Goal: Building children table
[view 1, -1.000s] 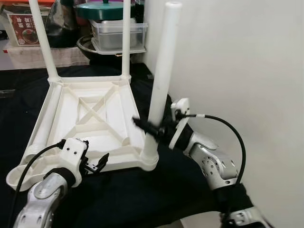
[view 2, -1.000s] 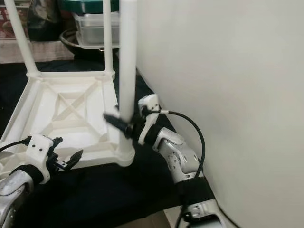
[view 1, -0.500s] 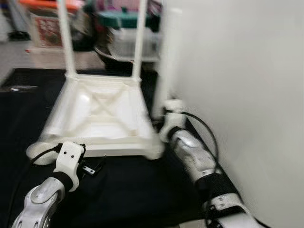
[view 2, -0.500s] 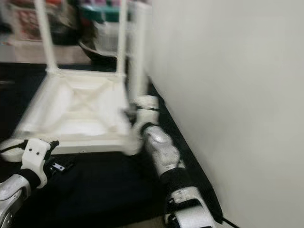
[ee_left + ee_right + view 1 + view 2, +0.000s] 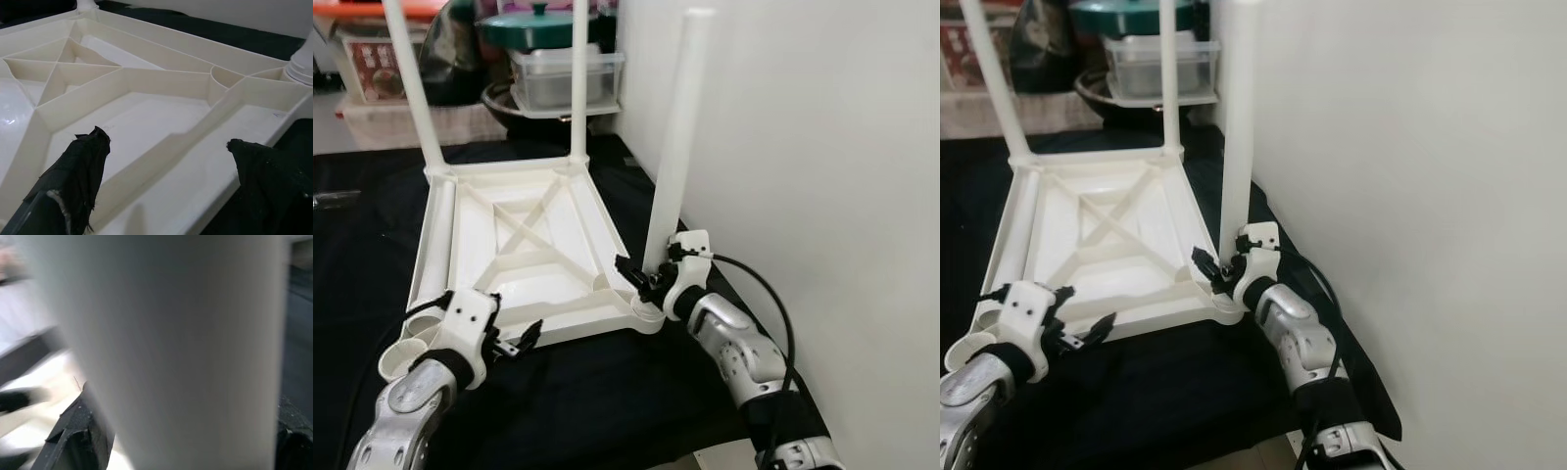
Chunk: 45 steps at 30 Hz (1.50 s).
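At near right, right pincer [image 5: 641,279] clamps leg [image 5: 674,157] at upturned children table [image 5: 524,250] corner socket; left pincer [image 5: 514,341] spread, idle. Judged: leg-seating step; next, press down firmly.

Hidden and cut-off parts around the upturned table

Two far legs [image 5: 409,88] are running off the top edge; the near-left corner socket [image 5: 399,359] is partly hiding behind the left gripper [image 5: 514,342]. The near leg [image 5: 166,352] is blurring at close range, covering the right gripper's [image 5: 638,276] far finger. Box label [image 5: 374,73] is staying unreadable.
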{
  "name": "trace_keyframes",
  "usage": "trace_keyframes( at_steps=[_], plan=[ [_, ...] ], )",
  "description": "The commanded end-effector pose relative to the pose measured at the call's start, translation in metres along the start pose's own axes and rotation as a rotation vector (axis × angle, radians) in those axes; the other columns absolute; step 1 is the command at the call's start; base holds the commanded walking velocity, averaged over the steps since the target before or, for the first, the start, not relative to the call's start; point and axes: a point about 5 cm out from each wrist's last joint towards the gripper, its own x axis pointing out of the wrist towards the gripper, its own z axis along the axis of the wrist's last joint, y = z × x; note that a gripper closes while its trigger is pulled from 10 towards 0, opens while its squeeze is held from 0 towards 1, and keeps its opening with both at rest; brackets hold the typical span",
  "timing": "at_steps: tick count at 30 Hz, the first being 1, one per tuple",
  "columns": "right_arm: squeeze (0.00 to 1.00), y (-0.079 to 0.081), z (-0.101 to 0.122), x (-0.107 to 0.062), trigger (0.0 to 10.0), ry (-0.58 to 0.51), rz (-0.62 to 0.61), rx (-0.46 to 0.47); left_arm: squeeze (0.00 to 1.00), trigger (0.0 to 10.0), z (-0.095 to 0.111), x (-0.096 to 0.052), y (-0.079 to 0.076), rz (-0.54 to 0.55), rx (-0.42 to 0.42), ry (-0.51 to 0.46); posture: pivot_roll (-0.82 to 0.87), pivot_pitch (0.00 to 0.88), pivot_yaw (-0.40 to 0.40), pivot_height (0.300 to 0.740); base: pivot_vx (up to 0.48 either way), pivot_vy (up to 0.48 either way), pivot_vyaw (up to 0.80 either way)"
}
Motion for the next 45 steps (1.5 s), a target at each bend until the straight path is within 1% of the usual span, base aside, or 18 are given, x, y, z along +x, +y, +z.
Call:
trace_keyframes(
  at_steps=[1,7,8,13,15,17,19,22,23,25,26,27,28,29,30,41,43,45],
  plan=[
    [0.0,0.025,0.01,0.005,10.0,-0.027,0.252,-0.007,0.0,10.0,-0.003,-0.002,0.003,0.003,-0.001,0.014,0.19,0.0,-0.092,0.74,0.0,0.0,0.0],
    [0.0,0.054,0.007,0.001,7.7,0.018,0.543,-0.024,0.0,10.0,-0.002,-0.003,-0.001,0.007,-0.003,0.009,0.21,0.0,-0.107,0.74,0.0,0.0,0.0],
    [0.0,0.057,0.004,0.004,0.0,0.012,0.536,-0.018,0.0,10.0,-0.002,-0.005,0.0,0.012,-0.003,0.011,0.22,0.0,-0.113,0.74,0.0,0.0,0.0],
    [0.0,0.033,-0.008,0.025,0.0,0.024,0.157,-0.007,0.0,10.0,-0.003,-0.008,0.005,0.03,0.0,0.017,0.22,0.0,-0.109,0.74,0.0,0.0,0.0],
    [0.0,-0.013,-0.018,0.022,0.0,0.078,-0.386,-0.025,0.0,10.0,-0.003,-0.006,0.003,0.019,-0.001,0.015,0.21,0.0,-0.105,0.74,0.0,0.0,0.0],
    [0.0,-0.016,-0.018,0.021,0.0,0.081,-0.413,-0.027,0.0,10.0,-0.003,-0.006,0.003,0.018,-0.001,0.014,0.21,0.0,-0.105,0.74,0.0,0.0,0.0],
    [0.0,-0.045,-0.022,-0.003,0.0,0.108,-0.757,-0.031,0.0,10.0,-0.003,-0.002,0.002,0.017,-0.003,0.013,0.19,0.0,-0.098,0.74,0.0,0.0,0.0],
    [0.0,-0.039,-0.025,-0.004,0.0,0.103,-0.697,0.031,0.0,10.0,-0.002,0.0,0.0,0.008,-0.006,0.005,0.18,0.0,-0.092,0.74,0.0,0.0,0.0],
    [0.0,-0.029,-0.021,-0.002,10.0,0.058,-0.593,0.001,0.0,10.0,-0.002,0.0,0.0,0.005,-0.007,0.005,0.17,0.0,-0.086,0.74,0.0,0.0,0.0],
    [0.0,-0.022,-0.019,0.0,10.0,0.027,-0.52,-0.027,0.0,10.0,-0.002,0.001,-0.001,0.003,-0.007,0.005,0.17,0.0,-0.086,0.74,0.0,0.0,0.0],
    [0.56,-0.015,-0.018,0.0,10.0,0.018,-0.435,0.001,0.0,10.0,-0.003,0.001,-0.002,0.001,-0.008,0.007,0.16,0.0,-0.089,0.74,0.0,0.0,0.0],
    [0.56,-0.015,-0.018,0.0,10.0,0.018,-0.435,0.001,0.0,10.0,-0.003,0.001,-0.002,0.001,-0.008,0.007,0.16,0.0,-0.089,0.74,0.0,0.0,0.0],
    [1.0,-0.007,-0.015,0.001,10.0,-0.004,-0.321,0.025,0.0,10.0,-0.003,0.001,-0.002,-0.002,-0.01,0.006,0.17,0.0,-0.092,0.74,0.0,0.0,0.0],
    [1.0,-0.001,-0.014,0.004,10.0,-0.002,-0.236,0.059,0.0,10.0,-0.002,0.001,-0.003,-0.003,-0.011,0.006,0.17,0.0,-0.093,0.74,0.0,0.0,0.0],
    [0.0,0.004,-0.009,0.006,10.0,-0.006,-0.149,0.04,0.0,10.0,-0.003,0.001,-0.003,-0.003,-0.015,0.006,0.16,0.0,-0.093,0.74,0.0,0.0,0.0],
    [0.0,0.024,0.016,0.01,10.0,0.011,0.316,-0.108,0.0,10.0,-0.003,0.002,-0.006,-0.005,-0.019,0.004,0.17,0.0,-0.102,0.74,0.0,0.0,0.0],
    [0.0,0.035,0.016,0.007,8.8,0.031,0.479,-0.137,0.0,10.0,-0.002,0.003,-0.007,-0.007,-0.019,0.001,0.18,0.0,-0.104,0.74,0.0,0.0,0.0],
    [0.0,0.055,0.01,0.004,2.1,0.073,0.695,-0.156,0.0,10.0,-0.001,0.002,-0.006,-0.005,-0.02,-0.005,0.19,0.0,-0.117,0.74,0.0,0.0,0.0]
  ],
)
